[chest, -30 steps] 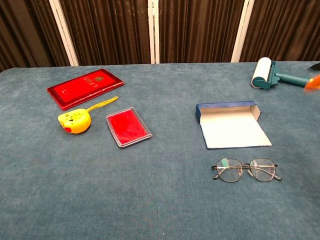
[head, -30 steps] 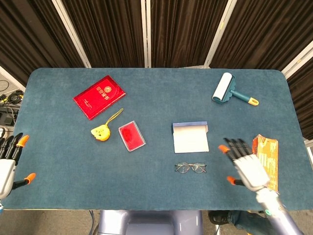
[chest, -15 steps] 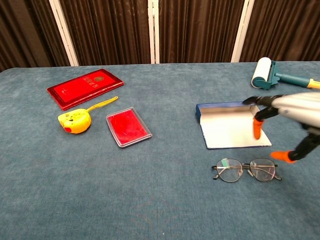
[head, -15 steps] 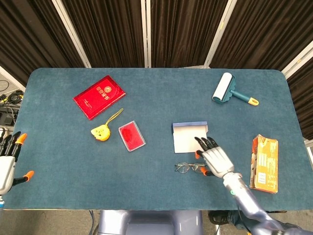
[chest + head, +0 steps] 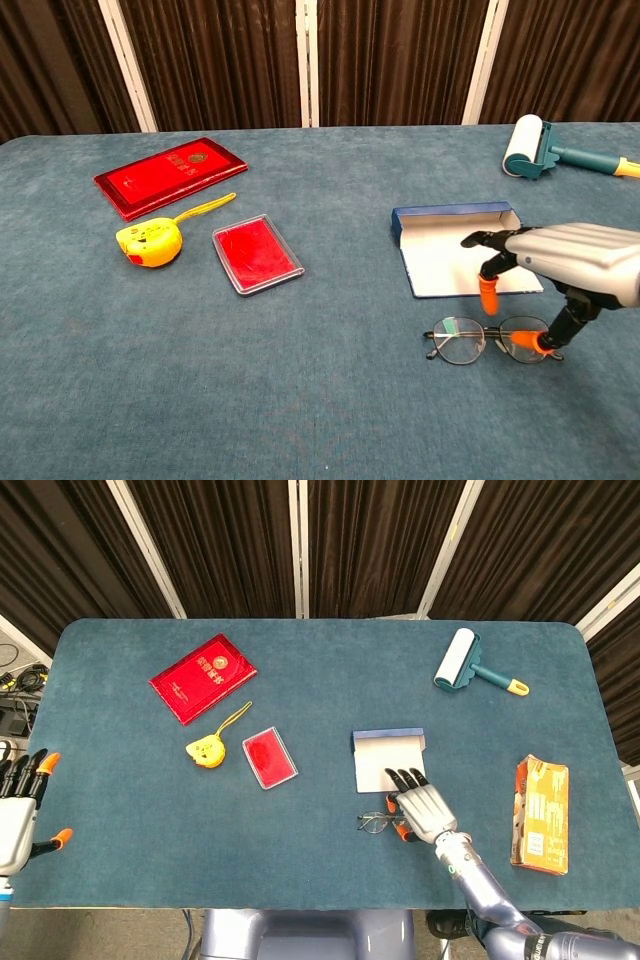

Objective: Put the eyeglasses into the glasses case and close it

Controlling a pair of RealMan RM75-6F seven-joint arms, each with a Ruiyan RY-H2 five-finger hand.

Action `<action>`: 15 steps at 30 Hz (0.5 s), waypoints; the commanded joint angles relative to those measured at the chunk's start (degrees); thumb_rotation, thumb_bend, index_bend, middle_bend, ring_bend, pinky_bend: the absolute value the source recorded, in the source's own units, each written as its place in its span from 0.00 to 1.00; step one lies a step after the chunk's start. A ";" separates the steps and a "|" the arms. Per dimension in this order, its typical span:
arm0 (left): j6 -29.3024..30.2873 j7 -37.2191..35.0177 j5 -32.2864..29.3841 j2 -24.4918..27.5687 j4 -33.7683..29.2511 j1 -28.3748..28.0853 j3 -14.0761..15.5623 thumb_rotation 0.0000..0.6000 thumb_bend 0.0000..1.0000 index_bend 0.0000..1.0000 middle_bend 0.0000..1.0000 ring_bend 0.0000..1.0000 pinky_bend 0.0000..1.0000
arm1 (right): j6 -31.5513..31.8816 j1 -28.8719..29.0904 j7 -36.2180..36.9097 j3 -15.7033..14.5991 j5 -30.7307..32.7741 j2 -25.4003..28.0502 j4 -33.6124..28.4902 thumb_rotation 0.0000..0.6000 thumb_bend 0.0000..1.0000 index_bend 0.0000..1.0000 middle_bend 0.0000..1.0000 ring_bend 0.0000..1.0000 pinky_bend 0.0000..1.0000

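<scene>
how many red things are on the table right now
2: a red booklet at the far left, and a red card in a clear case nearer the middle, right of the yellow tape measure. None looks hidden.

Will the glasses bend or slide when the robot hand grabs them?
Probably a little. The eyeglasses have a thin wire frame, so they likely feel light and could bend under a hard squeeze. They lie flat on the fuzzy blue table, so sliding seems unlikely. The right hand should pinch gently.

One eyeglasses [image 5: 488, 339], one glasses case [image 5: 460, 255], one red booklet [image 5: 203, 677], one tape measure [image 5: 206, 750], one red card case [image 5: 269, 757], one lint roller [image 5: 463, 663], one orange box [image 5: 541, 813].
</scene>
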 commanded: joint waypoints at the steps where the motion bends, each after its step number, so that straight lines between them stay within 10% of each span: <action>1: -0.02 0.14 -0.08 -0.12 0.00 -0.07 0.05 1.00 0.00 0.00 0.00 0.00 0.00 | 0.38 0.45 0.08 -0.12 0.23 -0.68 0.48 1.00 0.26 0.48 0.00 0.00 0.00; 15: 0.16 0.01 -0.16 -0.13 0.00 -0.25 0.26 1.00 0.00 0.00 0.00 0.00 0.00 | 1.07 2.26 -0.88 -1.16 3.42 -3.45 2.69 1.00 0.26 0.48 0.00 0.00 0.00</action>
